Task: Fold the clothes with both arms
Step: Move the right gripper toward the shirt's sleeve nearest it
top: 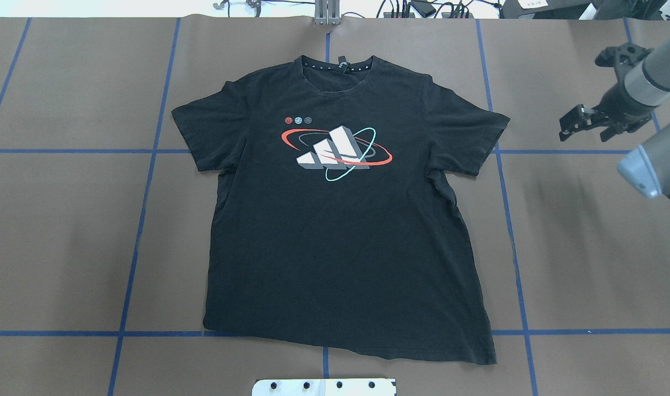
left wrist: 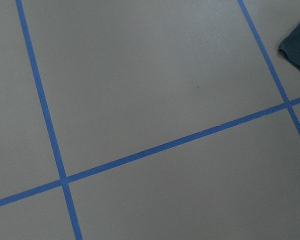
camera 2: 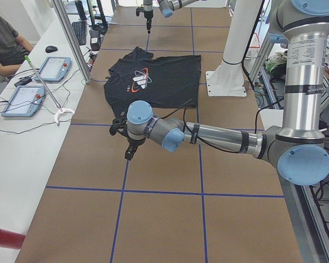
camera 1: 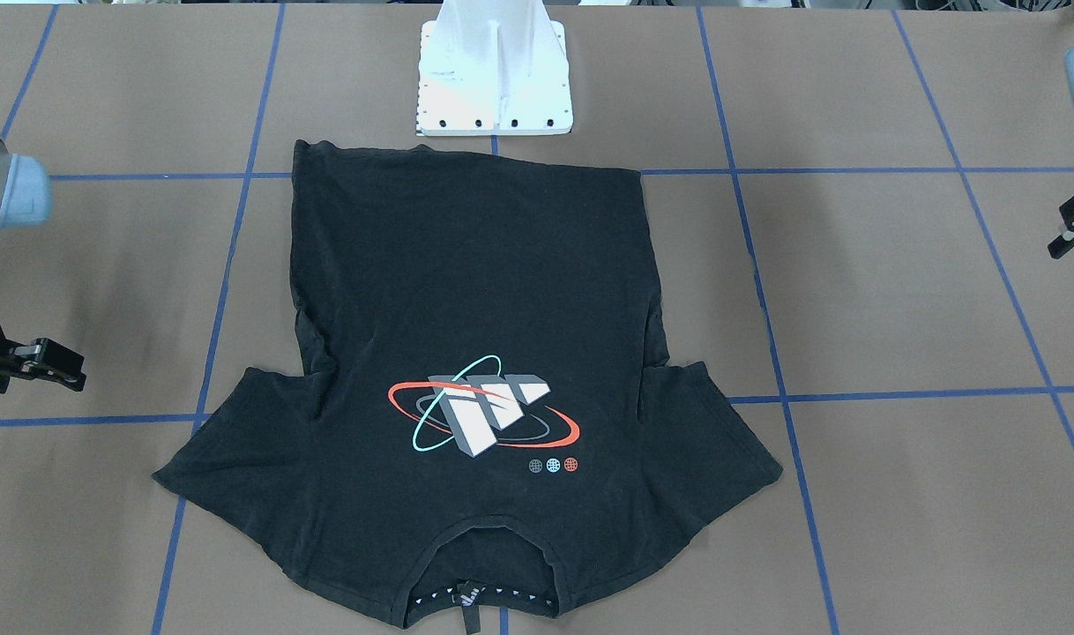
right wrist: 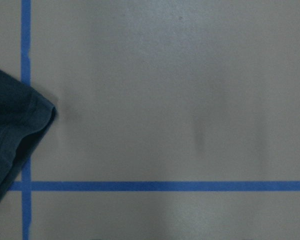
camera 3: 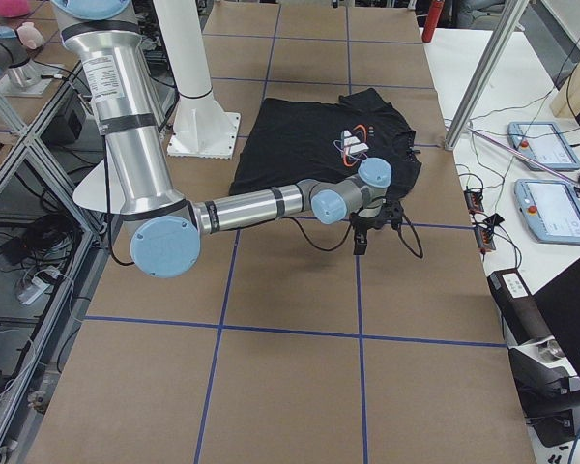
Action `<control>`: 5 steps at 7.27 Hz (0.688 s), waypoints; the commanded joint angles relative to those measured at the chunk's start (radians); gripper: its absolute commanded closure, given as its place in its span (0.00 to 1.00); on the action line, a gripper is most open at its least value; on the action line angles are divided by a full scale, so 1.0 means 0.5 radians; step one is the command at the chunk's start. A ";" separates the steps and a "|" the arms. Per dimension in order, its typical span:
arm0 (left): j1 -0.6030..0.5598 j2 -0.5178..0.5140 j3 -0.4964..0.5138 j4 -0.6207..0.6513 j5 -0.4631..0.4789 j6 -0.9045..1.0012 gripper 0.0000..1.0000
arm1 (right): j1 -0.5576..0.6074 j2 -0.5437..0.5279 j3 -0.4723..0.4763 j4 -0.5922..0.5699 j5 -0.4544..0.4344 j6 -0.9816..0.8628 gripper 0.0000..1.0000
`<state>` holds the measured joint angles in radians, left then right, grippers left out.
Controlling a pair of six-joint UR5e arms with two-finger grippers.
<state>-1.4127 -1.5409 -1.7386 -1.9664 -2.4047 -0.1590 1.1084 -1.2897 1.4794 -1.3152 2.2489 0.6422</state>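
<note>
From across the desk (camera 1: 898, 291), the black T-shirt (camera 1: 466, 291) is lying flat, print up, collar away from the white base stand (camera 1: 493, 79). Overhead, the right arm (top: 651, 74) is hovering well clear of one sleeve, jaws looking apart. From the side, the left arm (camera 2: 219, 137) is hanging past the other sleeve; its jaws' state I cannot tell. Each wrist camera is catching a sleeve tip.

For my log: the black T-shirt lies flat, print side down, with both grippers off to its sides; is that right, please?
Not quite: the T-shirt lies flat print side up, as the overhead view shows, with the left gripper and right gripper off to its sides.
</note>
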 commanded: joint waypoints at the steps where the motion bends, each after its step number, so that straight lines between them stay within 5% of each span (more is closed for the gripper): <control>1: 0.003 0.011 -0.069 -0.013 0.008 -0.019 0.01 | -0.060 0.323 -0.319 0.053 -0.012 0.013 0.12; 3: 0.003 0.014 -0.112 -0.013 0.014 -0.019 0.01 | -0.060 0.425 -0.510 0.334 -0.016 0.016 0.19; 5: 0.003 0.014 -0.118 -0.013 0.011 -0.019 0.01 | -0.066 0.557 -0.657 0.354 -0.022 0.144 0.26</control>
<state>-1.4113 -1.5344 -1.7943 -1.9727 -2.3989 -0.1687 1.0774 -1.0574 1.2040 -1.1566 2.2394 0.6678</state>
